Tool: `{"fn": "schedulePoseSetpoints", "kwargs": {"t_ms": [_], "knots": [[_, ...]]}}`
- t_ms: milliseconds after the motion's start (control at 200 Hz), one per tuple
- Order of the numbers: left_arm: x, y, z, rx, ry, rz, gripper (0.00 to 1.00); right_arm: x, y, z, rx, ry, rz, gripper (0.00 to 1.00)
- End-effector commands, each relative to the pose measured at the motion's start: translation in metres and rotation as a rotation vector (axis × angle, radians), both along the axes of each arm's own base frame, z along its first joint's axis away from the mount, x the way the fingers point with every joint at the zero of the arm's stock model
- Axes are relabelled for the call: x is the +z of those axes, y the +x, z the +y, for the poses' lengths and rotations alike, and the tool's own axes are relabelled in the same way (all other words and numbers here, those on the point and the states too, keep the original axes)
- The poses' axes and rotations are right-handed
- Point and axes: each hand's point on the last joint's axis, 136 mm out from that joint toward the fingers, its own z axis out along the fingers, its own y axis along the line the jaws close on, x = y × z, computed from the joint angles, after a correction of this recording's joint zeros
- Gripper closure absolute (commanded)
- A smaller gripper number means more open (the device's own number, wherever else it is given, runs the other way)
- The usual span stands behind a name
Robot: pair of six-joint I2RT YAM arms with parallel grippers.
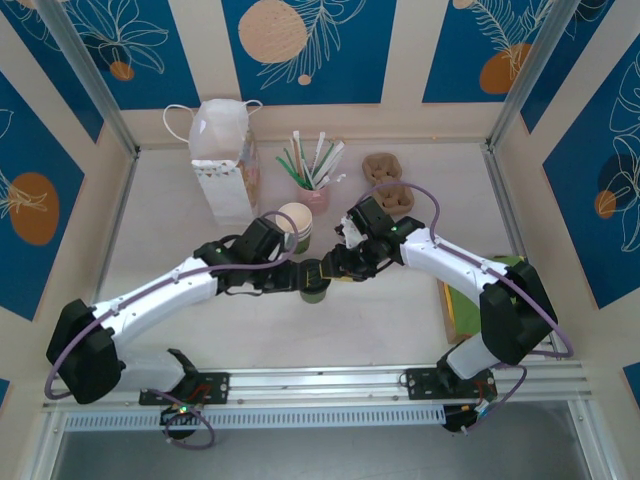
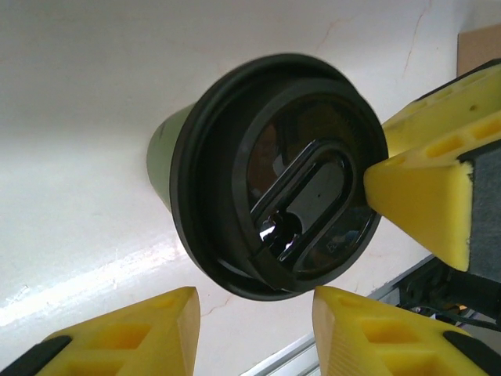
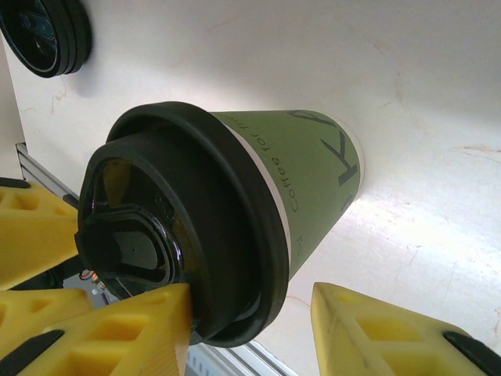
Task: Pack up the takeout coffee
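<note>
Lidded coffee upright at mid-tabletop, a tool at it from either side.

The takeout coffee (image 1: pixel 316 291) stood upright on the tabletop (image 1: pixel 400 330), its long axis vertical, between the two arms. The right tool (image 3: pixel 252 291) was the nearer. Its jaws stood part open at the black lid (image 2: pixel 274 188), one finger against the lid's rim and the other clear of the green wall, so nothing was gripped. The left tool (image 2: pixel 254 296) was part open and empty, with the lid just beyond its fingertips. The white paper bag (image 1: pixel 225 165) stood well apart, toward the far left. On the cup "Coffee for" could be read, then a large "K"; the rest was illegible.
</note>
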Motion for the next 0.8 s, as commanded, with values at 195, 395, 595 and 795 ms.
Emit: {"fn": "schedulePoseSetpoints", "kwargs": {"t_ms": [195, 395, 595, 795], "knots": [[-0.008, -0.001, -0.006, 0.0, 0.003, 0.021, 0.59, -0.027, -0.012, -0.015, -0.014, -0.113, 0.073, 0.56], [0.002, 0.001, -0.013, -0.009, -0.046, 0.005, 0.59, -0.028, -0.012, -0.016, -0.014, -0.115, 0.076, 0.56], [-0.007, 0.001, -0.007, 0.004, -0.006, 0.01, 0.62, -0.029, -0.013, -0.016, -0.015, -0.115, 0.077, 0.56], [-0.031, -0.005, 0.006, 0.01, 0.074, 0.048, 0.66, -0.031, -0.013, -0.016, -0.014, -0.119, 0.08, 0.56]]}}
